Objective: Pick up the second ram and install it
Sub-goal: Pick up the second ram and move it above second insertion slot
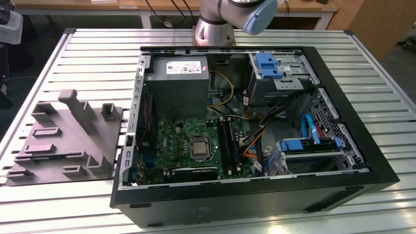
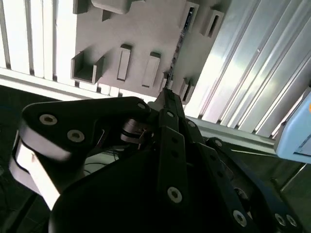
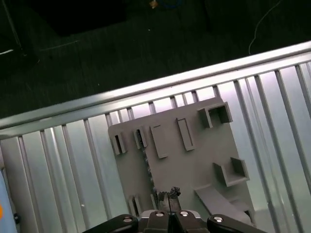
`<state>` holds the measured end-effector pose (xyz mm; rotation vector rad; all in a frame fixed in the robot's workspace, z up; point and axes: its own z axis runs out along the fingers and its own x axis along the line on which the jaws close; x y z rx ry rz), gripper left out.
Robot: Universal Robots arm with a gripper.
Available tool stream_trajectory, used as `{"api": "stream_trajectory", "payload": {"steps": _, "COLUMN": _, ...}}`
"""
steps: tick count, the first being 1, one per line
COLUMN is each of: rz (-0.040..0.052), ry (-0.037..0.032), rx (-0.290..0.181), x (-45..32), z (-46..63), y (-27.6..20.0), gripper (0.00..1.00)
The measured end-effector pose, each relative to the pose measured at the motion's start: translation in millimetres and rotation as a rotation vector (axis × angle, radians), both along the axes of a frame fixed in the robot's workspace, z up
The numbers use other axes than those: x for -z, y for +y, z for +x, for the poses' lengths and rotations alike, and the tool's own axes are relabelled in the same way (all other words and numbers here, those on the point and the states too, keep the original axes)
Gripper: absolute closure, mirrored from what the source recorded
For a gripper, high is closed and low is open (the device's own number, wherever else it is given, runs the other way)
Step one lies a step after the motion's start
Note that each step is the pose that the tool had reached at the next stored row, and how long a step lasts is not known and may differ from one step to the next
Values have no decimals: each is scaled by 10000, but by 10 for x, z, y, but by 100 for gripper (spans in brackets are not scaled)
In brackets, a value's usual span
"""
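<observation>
The second ram (image 3: pixel 147 165) stands on edge in a slot of the grey holder block (image 3: pixel 194 160), seen as a thin dark strip. In the second wrist view the same ram (image 2: pixel 182 39) is a thin bluish line on the holder block (image 2: pixel 141 29). My gripper (image 3: pixel 168 195) hangs well above the block, close to the ram's near end, with its fingertips together and nothing between them. In the second wrist view the gripper (image 2: pixel 167 93) points down at the block. The exterior view has the holder block (image 1: pixel 65 146) on the table at its left.
An open black computer case (image 1: pixel 364 161) lies beside the block, with a green motherboard (image 1: pixel 188 141), long black memory slots (image 1: pixel 224 141), a grey power supply (image 1: pixel 175 83) and blue drive brackets (image 1: pixel 270 66). The table (image 1: pixel 85 53) is ribbed aluminium, with dark floor (image 3: pixel 97 48) beyond its edge.
</observation>
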<state>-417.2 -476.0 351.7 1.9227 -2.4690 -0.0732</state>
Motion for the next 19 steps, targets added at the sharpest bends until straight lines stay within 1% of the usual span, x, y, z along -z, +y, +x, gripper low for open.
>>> {"api": "stream_trajectory", "payload": {"steps": 7, "rz": 1, "ry": -1, "rx": -1269, "x": 35, "z": -1, "y": 0, "gripper": 90}}
{"api": "stream_trajectory", "payload": {"steps": 9, "rz": 12, "ry": -1, "rx": -1515, "x": 37, "z": -1, "y": 0, "gripper": 90}}
{"api": "stream_trajectory", "payload": {"steps": 14, "rz": 15, "ry": -2, "rx": -1533, "x": 39, "z": -1, "y": 0, "gripper": 90}}
{"api": "stream_trajectory", "payload": {"steps": 15, "rz": 31, "ry": -3, "rx": -1539, "x": 41, "z": 0, "y": -1, "gripper": 90}}
{"api": "stream_trajectory", "payload": {"steps": 18, "rz": 179, "ry": -10, "rx": -1590, "x": 58, "z": 0, "y": -7, "gripper": 90}}
{"api": "stream_trajectory", "payload": {"steps": 19, "rz": 198, "ry": -5, "rx": -1612, "x": 66, "z": 0, "y": -9, "gripper": 90}}
